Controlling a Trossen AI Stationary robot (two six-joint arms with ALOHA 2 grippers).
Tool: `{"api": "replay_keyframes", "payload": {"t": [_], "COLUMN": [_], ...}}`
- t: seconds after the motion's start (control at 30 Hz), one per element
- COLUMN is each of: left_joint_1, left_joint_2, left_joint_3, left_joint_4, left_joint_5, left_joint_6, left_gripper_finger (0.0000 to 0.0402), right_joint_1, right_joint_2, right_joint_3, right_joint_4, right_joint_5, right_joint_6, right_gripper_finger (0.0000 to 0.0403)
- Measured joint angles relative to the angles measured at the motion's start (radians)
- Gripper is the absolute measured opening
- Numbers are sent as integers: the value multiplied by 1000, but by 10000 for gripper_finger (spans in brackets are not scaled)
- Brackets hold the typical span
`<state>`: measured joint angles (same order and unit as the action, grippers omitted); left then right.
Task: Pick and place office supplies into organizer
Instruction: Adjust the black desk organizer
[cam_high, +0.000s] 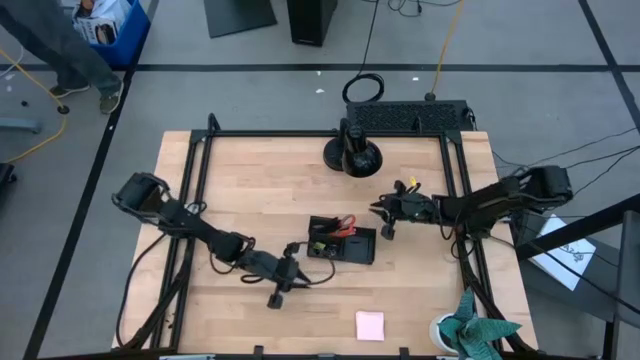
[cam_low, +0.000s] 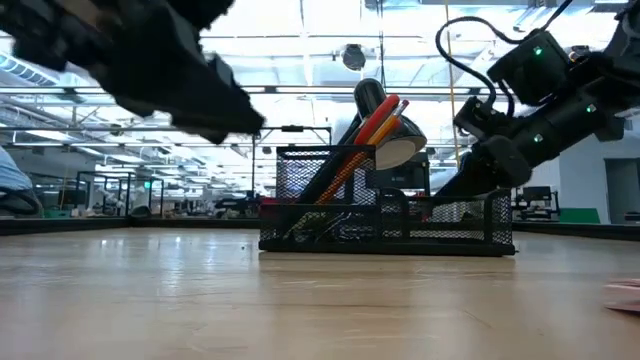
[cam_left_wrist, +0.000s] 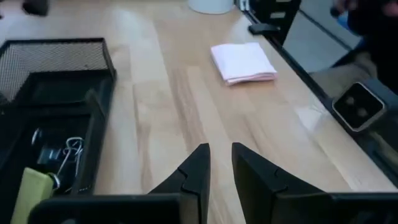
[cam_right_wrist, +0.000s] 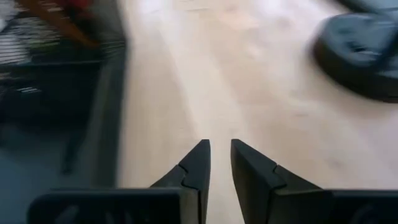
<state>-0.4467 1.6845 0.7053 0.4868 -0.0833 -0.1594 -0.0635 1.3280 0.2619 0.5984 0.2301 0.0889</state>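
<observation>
Hovering left of the organizer, left gripper stood slightly parted, empty, pink sticky-note pad lay apart near front edge, right gripper likewise parted, empty, round black stand behind.

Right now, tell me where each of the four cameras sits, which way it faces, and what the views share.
High view: overhead, looking straight down; both arms flank the organizer.
Low view: table height, looking level at the organizer's mesh side; dark arm parts hang above.
Left wrist view: on the left arm, looking past the left gripper toward the sticky-note pad.
Right wrist view: on the right arm, past the right gripper toward the round black stand.
Shared: the organizer shows in all four; the pad also in the high view.
</observation>
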Motion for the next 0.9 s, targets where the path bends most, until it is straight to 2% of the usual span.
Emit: {"api": "replay_keyframes", "payload": {"t": [0.17,0.43,0.57,0.63,0.8,0.9], "left_joint_1": [-50,-69,-68,-68,-68,-68], "left_joint_2": [-44,-35,-35,-35,-35,-35], "left_joint_3": [-1,-6,-8,-8,-8,-8], "left_joint_4": [-70,-115,-110,-110,-109,-109], "left_joint_5": [-110,-289,-310,-310,-310,-310], "left_joint_6": [37,89,104,102,96,94], "left_gripper_finger": [72,72,72,72,72,72], "right_joint_1": [0,0,0,-1,-2,-2], "right_joint_2": [-117,-145,-151,-162,-209,-242], "right_joint_3": [0,0,0,0,0,0], "right_joint_4": [-113,-215,-222,-229,-235,-204], "right_joint_5": [124,137,190,262,543,654], "right_joint_6": [23,41,37,25,-39,-112], "right_gripper_finger": [59,59,59,59,59,59]}}
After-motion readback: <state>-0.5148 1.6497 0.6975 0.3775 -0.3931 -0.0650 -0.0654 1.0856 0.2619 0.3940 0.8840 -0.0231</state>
